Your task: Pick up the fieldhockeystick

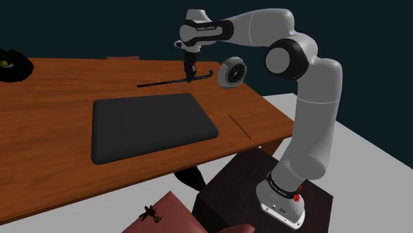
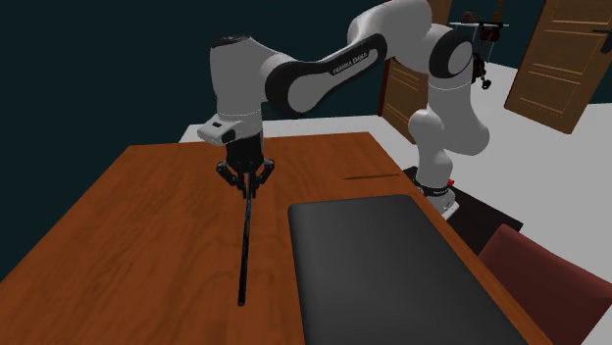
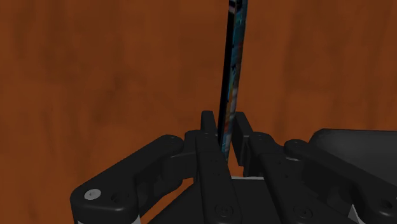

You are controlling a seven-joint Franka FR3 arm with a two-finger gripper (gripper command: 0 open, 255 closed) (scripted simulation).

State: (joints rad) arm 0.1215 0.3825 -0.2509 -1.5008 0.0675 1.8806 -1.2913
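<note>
In the shoulder view a black object (image 1: 13, 66) sits at the upper left edge of the table (image 1: 53, 132). A dark mat (image 1: 152, 126) lies at centre and a round clock-like thing (image 1: 233, 71) stands at upper right. The fieldhockeystick (image 1: 162, 83) lies beyond the mat, its long axis running left to right and its hooked end near the clock-like thing. The gripper (image 1: 190, 79) is clamped on its shaft. The wrist view shows blue patterning on the stick between the fingers (image 3: 208, 137).

Hockey stick (image 3: 232, 70): black, with blue-teal and orange speckled markings along its face. Gripper (image 3: 224, 122): all black. Table (image 1: 53, 126): reddish-brown, streaked wood grain. Mat (image 1: 152, 126): plain dark grey. Arm (image 1: 318, 99): white, dark joints. Chair (image 2: 549, 284): maroon.
</note>
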